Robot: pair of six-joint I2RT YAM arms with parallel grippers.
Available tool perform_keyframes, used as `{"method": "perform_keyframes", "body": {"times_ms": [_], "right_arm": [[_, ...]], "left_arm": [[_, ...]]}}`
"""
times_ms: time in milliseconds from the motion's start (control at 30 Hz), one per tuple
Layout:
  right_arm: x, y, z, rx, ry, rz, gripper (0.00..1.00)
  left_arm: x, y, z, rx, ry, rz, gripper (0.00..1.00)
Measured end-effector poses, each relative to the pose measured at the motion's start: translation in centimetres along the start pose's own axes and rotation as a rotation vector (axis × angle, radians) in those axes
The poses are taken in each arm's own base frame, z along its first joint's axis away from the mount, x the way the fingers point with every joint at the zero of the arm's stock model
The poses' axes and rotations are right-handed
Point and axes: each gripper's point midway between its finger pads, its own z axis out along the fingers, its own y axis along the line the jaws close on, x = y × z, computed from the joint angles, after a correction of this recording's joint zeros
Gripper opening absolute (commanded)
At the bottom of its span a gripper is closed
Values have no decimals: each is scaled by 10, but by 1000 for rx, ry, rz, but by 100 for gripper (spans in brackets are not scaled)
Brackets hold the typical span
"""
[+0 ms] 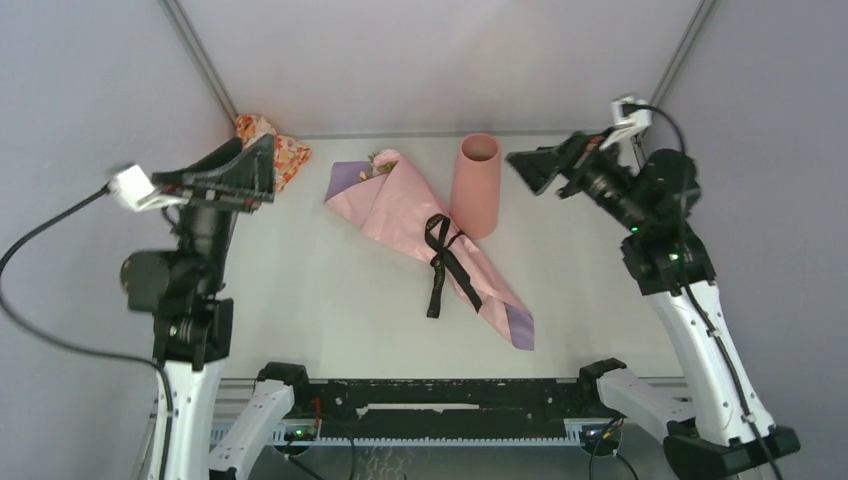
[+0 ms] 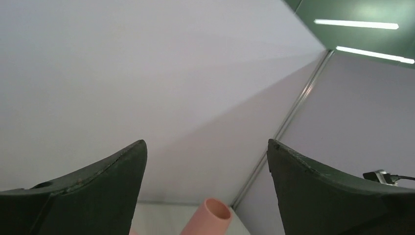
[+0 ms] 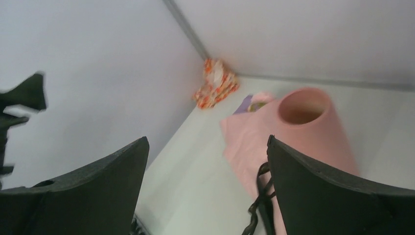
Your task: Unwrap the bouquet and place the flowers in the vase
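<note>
— One container on the table (image 1: 320, 300)?

— Just one: salmon-pink vase (image 1: 477, 185), upright at about 1 o'clock from the table's middle, round mouth up. Through the mouth, only its own pink inner wall.

— And the bouquet (image 1: 410, 215)?

— Flat on the table, just at the vase's 9 o'clock side; touching or not, hard to tell. Cone of pink and lilac paper, wide end toward 11 o'clock, pointed end toward 5 o'clock. Wrapped, tied round the middle with black ribbon (image 1: 440, 262), loose ends trailing toward 6 o'clock.

— And the flowers (image 1: 382, 160)?

— Inside the paper, a few pale heads peeping out at the wide end; blurred in the right wrist view.

— Arms?

— Raised at 9 o'clock, left gripper (image 1: 268, 170), fingers spread wide, nothing between them, well apart from the bouquet. Raised at 3 o'clock, right gripper (image 1: 527, 170), near the vase's mouth without touching, fingers likewise spread wide, nothing held.

— Anything else?

— Orange-red floral cloth bundle (image 1: 285, 150) in the far corner at 11 o'clock, partly behind the left fingers.
</note>
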Motion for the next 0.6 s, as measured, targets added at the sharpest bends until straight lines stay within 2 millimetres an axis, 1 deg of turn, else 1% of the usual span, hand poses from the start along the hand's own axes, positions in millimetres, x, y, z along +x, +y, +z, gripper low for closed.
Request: {"method": "perform_keyframes", "body": {"times_ms": [33,67,100,133,200,233,300,367,400,433,500,567,600], "right_arm": [[11,5,8,-3,33,-1,99],[26,12,15,-6,75,-5,98],[39,18,20,-11,109,-11,97],[54,24,24,-5,148,-20,94],[82,30,33,22,221,-44,86],[94,30,37,40,253,-54,84],[126,27,46,86,336,-70,80],[160,19,55,132,415,-89,72],[183,12,59,158,465,-98,67],[204,5,60,180,514,-107,64],[257,-18,60,244,644,-120,61],[298,-39,56,302,749,-133,56],[315,-50,53,332,793,-142,53]], "left_arm": [[10,7,11,-23,35,-11,91],[28,19,21,-59,83,-27,86],[45,30,26,-98,123,-38,84],[68,43,31,-149,179,-49,84],[114,65,33,-252,282,-46,84],[138,76,32,-300,331,-32,84],[187,98,23,-397,441,11,84],[225,115,11,-463,529,41,80],[242,123,5,-488,567,51,79],[257,132,-1,-515,602,57,78],[282,147,-14,-565,659,68,77],[300,158,-25,-598,703,76,76],[308,163,-30,-611,725,80,76]]}}
